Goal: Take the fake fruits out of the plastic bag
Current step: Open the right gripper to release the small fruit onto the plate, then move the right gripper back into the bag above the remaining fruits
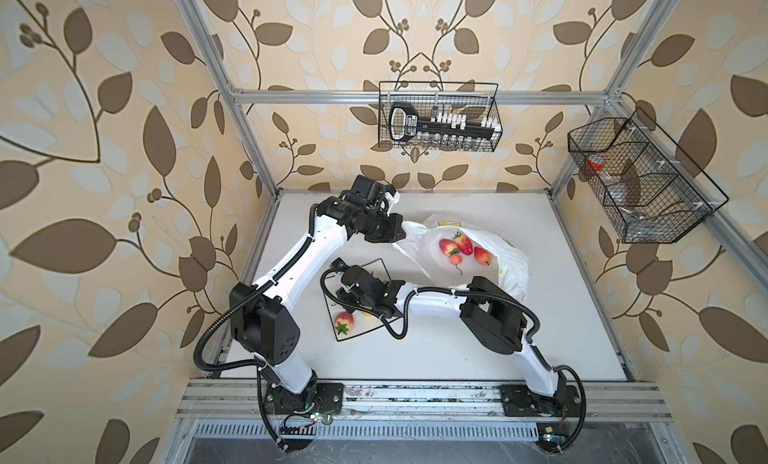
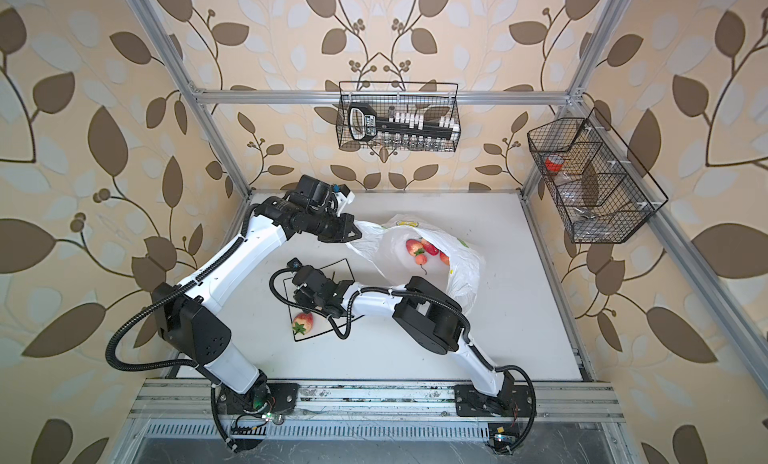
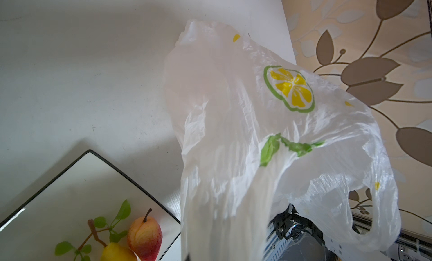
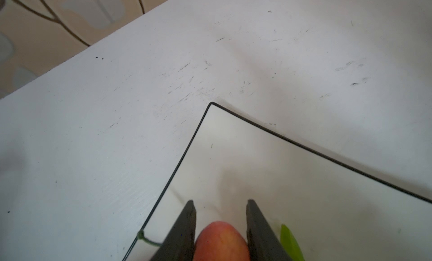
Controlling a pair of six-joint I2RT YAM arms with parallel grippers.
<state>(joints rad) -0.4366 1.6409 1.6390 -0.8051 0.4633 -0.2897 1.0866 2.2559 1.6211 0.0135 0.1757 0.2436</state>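
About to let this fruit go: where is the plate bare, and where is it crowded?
Bare: the plate corner ahead of the right gripper, and the table between the plate and the near rail. Crowded: at the gripper, where the red-yellow fruit is beside the pear, and the near corner with the strawberry.

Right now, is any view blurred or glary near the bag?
Left wrist view: translucent lemon-print plastic bag smeared near the lens, glare streak on the square black-rimmed white plate. Right wrist view: red-yellow plastic fruit out of focus. Both top views: sharp.

Bright diffuse light, nearest plastic bag (image 3: 268,135) blurred
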